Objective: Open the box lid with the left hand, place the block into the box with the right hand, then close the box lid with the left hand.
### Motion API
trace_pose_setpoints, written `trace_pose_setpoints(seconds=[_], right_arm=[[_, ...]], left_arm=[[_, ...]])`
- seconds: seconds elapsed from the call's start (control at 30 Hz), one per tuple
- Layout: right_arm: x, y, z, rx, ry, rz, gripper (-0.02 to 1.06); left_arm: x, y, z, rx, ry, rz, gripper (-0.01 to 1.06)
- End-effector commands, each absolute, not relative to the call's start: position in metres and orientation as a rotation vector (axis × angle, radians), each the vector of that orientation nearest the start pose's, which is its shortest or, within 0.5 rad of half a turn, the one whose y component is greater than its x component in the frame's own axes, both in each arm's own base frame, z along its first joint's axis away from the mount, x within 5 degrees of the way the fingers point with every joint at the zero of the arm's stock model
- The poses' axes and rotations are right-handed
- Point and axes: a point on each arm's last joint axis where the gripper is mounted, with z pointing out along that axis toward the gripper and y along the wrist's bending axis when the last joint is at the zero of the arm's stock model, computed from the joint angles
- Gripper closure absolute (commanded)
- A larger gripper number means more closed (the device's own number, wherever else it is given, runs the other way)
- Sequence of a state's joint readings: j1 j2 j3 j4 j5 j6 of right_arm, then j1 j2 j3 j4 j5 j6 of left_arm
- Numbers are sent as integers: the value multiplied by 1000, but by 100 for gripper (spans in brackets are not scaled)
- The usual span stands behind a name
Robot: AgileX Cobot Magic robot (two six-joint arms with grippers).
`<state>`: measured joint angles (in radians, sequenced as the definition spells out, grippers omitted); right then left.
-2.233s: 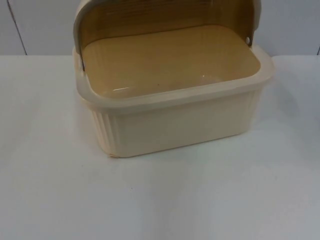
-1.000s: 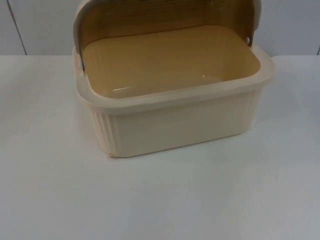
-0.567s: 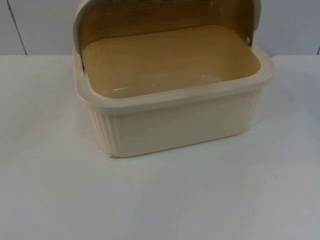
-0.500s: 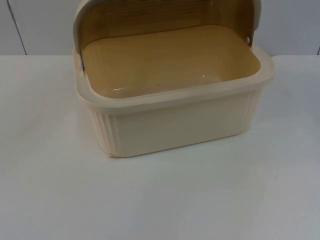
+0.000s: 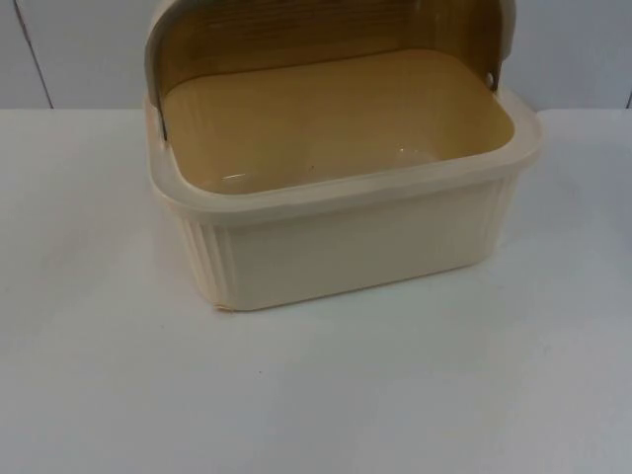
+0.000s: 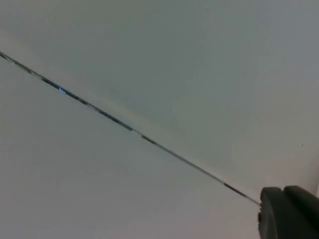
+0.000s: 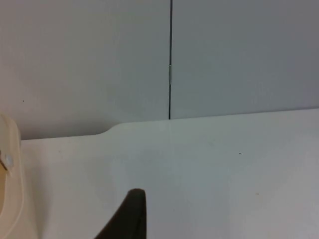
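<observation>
A cream-coloured rectangular plastic box with ribbed sides [image 5: 346,242] sat on the white table top [image 5: 316,395], near the far edge, close to the grey partition wall [image 5: 79,49]. Its brownish translucent domed lid [image 5: 326,35] was swung up and back, standing over the rear rim w/ a small pivot stud at the right end, so the box was open. The tan inside floor of the box was bare; a faint glare showed on it. From the right wrist view, a rounded corner of the cream box [image 7: 11,189] appeared beside the table surface [image 7: 199,169], w/ the wall [image 7: 99,59] behind it and a thin dark vertical seam in the wall panels. One black fingertip of the right gripper [image 7: 130,216] stood above the table, apart from the box; how far its jaws were spread could not be told, and nothing was seen in its hold. In the left wrist view, a black fingertip of the left gripper [image 6: 289,214] showed against the pale surface [image 6: 149,59] crossed by a thin dark slanting seam; jaw opening likewise could not be told.
</observation>
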<state>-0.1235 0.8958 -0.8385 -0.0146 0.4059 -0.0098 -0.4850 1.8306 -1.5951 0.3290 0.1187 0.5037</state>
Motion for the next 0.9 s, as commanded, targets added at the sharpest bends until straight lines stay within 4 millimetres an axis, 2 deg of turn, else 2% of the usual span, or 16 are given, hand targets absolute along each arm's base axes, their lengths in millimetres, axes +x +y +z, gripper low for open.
trace_pose_setpoints(seconds=[0.0, 0.17, 0.27, 0.37, 0.47, 0.53, 0.67, 0.87], right_arm=[[186, -24, 365, 100, 1932, -113, -1], [186, -24, 365, 100, 1932, -113, -1], [186, -24, 365, 100, 1932, -113, -1], [186, -24, 365, 100, 1932, -113, -1], [186, -24, 365, 100, 1932, -113, -1], [186, -24, 365, 100, 1932, -113, -1], [186, -24, 365, 102, 1932, -111, -1], [186, -24, 365, 117, 1931, -101, -1]], left_arm=[[398, -209, 352, 1058, 1461, 237, 105], [398, -209, 353, 1026, 1464, 205, 105], [399, -209, 346, 1043, 1525, 201, 105], [403, -210, 333, 1107, 1559, 239, 105], [411, -210, 318, 1226, 1665, 285, 105], [411, -214, 317, 1283, 1720, 234, 105], [409, -220, 318, 1335, 1717, 152, 105], [410, -221, 310, 1369, 1741, 150, 105]])
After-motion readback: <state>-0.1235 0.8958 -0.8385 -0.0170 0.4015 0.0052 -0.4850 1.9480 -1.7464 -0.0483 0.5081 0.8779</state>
